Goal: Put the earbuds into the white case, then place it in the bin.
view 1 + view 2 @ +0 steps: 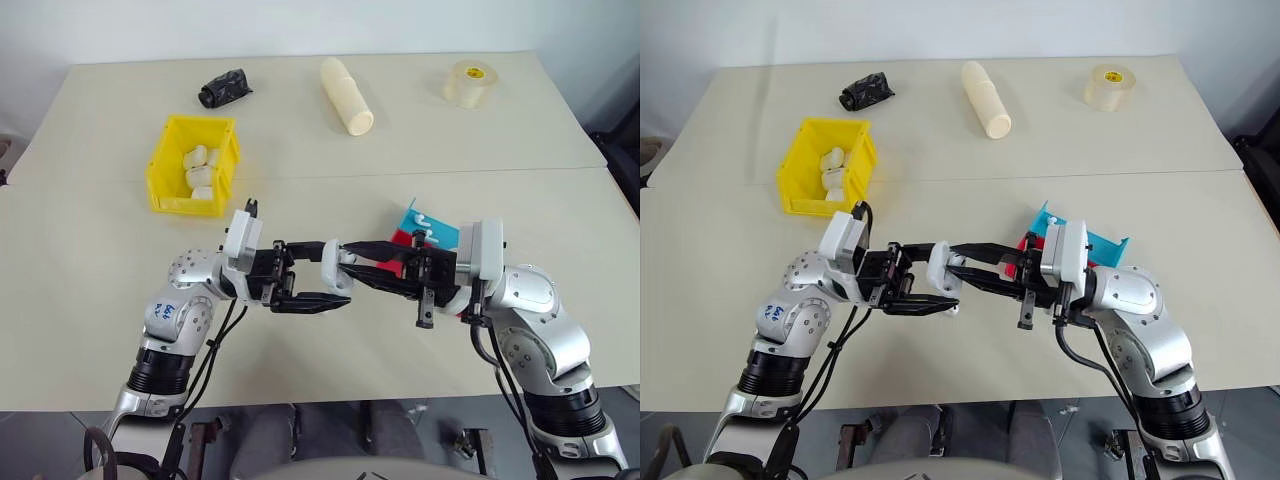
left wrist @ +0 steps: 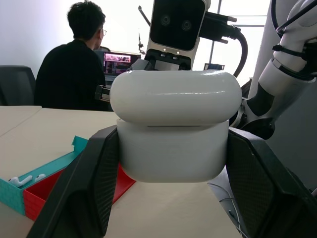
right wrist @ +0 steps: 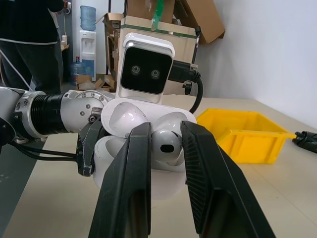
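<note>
midair, left claw (image 1: 335,288) grips white case (image 2: 171,126); right claw (image 1: 352,262) inside lid.

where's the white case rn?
The white case is held above the table's near edge, clamped in the left gripper, with the right gripper reaching in from the other side. The bin sits further back left.

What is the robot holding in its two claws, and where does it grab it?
The left end effector clamps the white case by its lower body's sides. The right end effector pinches an earbud at the open case.
</note>
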Controlling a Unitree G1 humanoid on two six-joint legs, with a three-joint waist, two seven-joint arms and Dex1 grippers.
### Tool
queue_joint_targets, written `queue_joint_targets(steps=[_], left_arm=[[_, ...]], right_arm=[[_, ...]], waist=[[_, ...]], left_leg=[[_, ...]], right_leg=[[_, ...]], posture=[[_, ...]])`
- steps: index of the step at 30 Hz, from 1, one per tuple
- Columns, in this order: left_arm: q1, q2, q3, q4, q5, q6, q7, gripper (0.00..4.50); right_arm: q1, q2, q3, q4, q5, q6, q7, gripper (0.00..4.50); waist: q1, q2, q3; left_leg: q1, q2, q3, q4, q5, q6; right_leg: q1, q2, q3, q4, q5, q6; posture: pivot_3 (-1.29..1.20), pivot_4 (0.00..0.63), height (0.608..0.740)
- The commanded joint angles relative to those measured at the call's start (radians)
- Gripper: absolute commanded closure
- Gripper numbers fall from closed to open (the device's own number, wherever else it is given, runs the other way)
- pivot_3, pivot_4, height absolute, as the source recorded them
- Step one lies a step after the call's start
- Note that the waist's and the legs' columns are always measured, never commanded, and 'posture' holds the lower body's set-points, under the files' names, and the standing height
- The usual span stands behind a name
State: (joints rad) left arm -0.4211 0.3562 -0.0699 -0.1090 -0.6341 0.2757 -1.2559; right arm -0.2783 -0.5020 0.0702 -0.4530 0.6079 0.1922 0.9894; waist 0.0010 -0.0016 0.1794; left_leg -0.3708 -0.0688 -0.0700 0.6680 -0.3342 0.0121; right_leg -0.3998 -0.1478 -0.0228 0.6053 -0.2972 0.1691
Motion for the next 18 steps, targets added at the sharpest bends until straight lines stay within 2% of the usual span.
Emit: queue_joint_targets(steps=[1,14,17,18], left_arm=[[-0.028,-0.008,-0.003,-0.05,-0.012,-0.021,-0.003,1.7],[0.003,-0.015,-0.014,0.025,0.037,-0.164,-0.087,1.7],[0.009,-0.019,-0.013,0.036,0.04,-0.192,-0.099,1.7],[0.009,-0.02,-0.012,0.037,0.04,-0.195,-0.101,1.7]], right_arm=[[-0.013,-0.005,0.005,-0.026,0.007,0.018,-0.003,3.59],[-0.029,-0.038,0.004,-0.053,0.079,0.156,-0.011,3.59],[-0.027,-0.04,-0.011,-0.061,0.119,0.193,-0.016,2.99],[-0.029,-0.037,-0.015,-0.06,0.124,0.194,-0.018,2.66]], waist=[[0.0,0.0,0.0],[0.001,0.0,0.0],[0.001,0.0,0.0],[0.001,0.0,0.0]], left_leg=[[0.0,0.0,0.0,0.0,0.0,0.0],[0.0,0.0,0.0,0.0,0.0,0.0],[0.0,0.0,0.0,0.0,0.0,0.0],[0.0,0.0,0.0,0.0,0.0,0.0]], right_leg=[[0.0,0.0,0.0,0.0,0.0,0.0],[0.0,0.0,0.0,-0.001,0.0,0.0],[0.0,0.0,0.0,-0.001,0.0,0.0],[0.0,0.0,0.0,-0.002,0.0,0.0]], posture=[[0.0,0.15,0.74],[0.0,0.15,0.74],[0.0,0.15,0.74],[0.0,0.15,0.74]])
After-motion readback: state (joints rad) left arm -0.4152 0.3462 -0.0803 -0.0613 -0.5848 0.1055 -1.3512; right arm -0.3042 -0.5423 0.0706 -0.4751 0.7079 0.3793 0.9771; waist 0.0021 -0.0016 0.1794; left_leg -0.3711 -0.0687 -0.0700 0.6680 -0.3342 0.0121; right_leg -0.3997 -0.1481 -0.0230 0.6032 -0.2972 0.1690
